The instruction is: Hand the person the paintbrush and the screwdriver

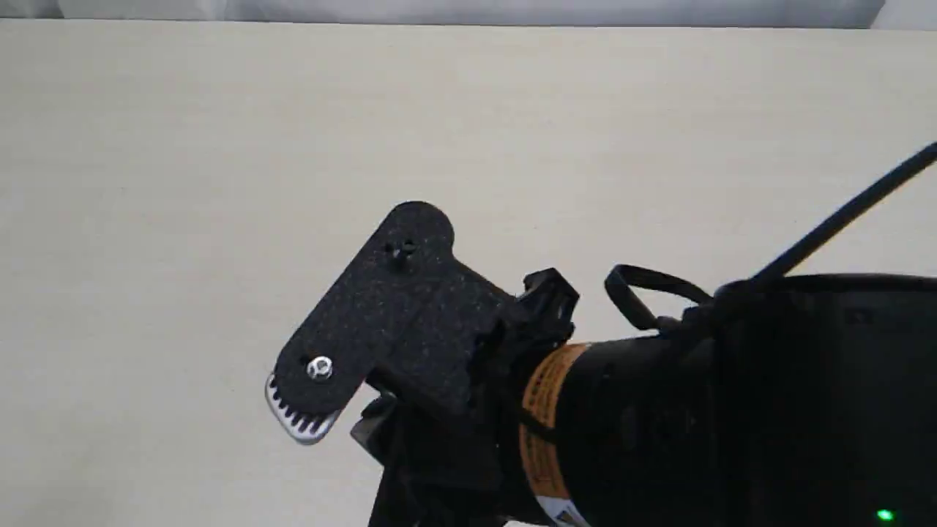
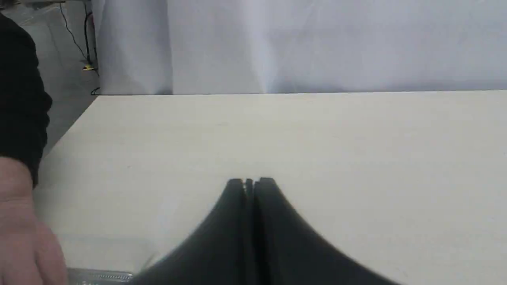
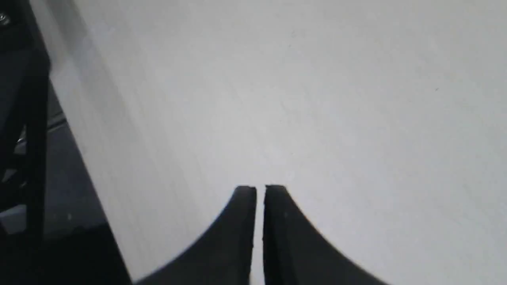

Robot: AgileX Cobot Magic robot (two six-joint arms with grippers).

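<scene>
Hmm, both empty: left gripper (image 2: 249, 181) pinched tight, right gripper (image 3: 260, 188) hair-thin slit. No clear brush, screwdriver; silver strip (image 2: 99, 276) lower left by hand (image 2: 23, 237), maybe ferrule, can't tell. Risk: a blind left-arm swing clips hand.

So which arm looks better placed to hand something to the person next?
Probably the left. Its camera shows the hand and a silver strip, maybe the brush's ferrule, near its shut fingers. The right camera shows no hand.
</scene>
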